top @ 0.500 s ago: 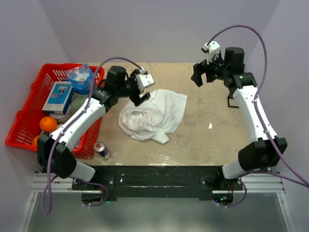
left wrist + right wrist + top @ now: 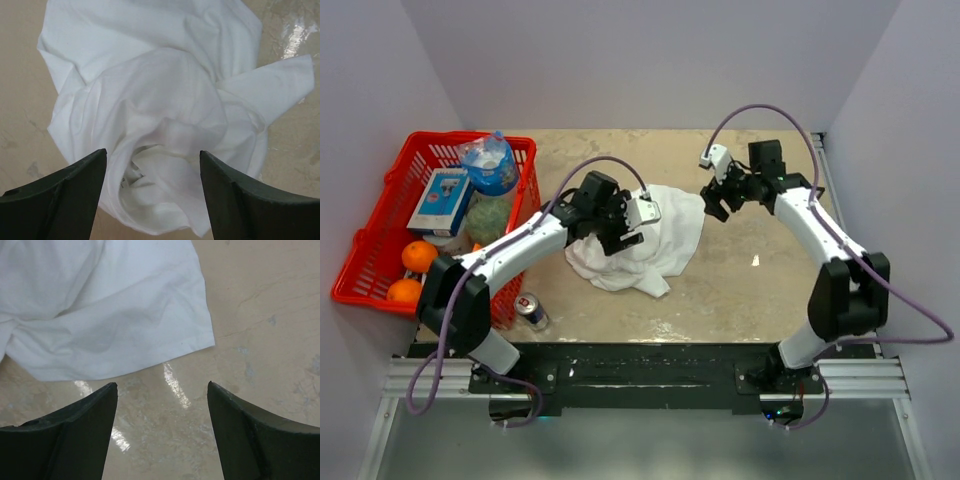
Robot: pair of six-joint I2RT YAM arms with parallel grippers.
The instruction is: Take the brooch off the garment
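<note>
The garment [image 2: 655, 240] is a white T-shirt lying crumpled in a heap on the beige table [image 2: 750, 290]. No brooch shows in any view; it is hidden. My left gripper [image 2: 616, 238] hovers over the heap's left part. In the left wrist view it [image 2: 152, 157] is open, its dark fingers [image 2: 75, 192] straddling the shirt's neck opening [image 2: 150, 165]. My right gripper [image 2: 718, 206] hangs at the shirt's far right edge. From the right wrist it [image 2: 162, 390] is open over bare table, with the hem of the garment [image 2: 110, 325] just beyond the fingertips.
A red basket [image 2: 380, 250] at the left holds oranges [image 2: 418, 256], a plastic bottle [image 2: 488, 165] and a blue-and-white box [image 2: 440, 200]. A drink can [image 2: 531, 312] lies near the front left table edge. Walls close in the back and sides.
Both arms have come in toward the shirt. The left gripper came down lower over the heap; the right dropped from the back right to the shirt's right edge.
</note>
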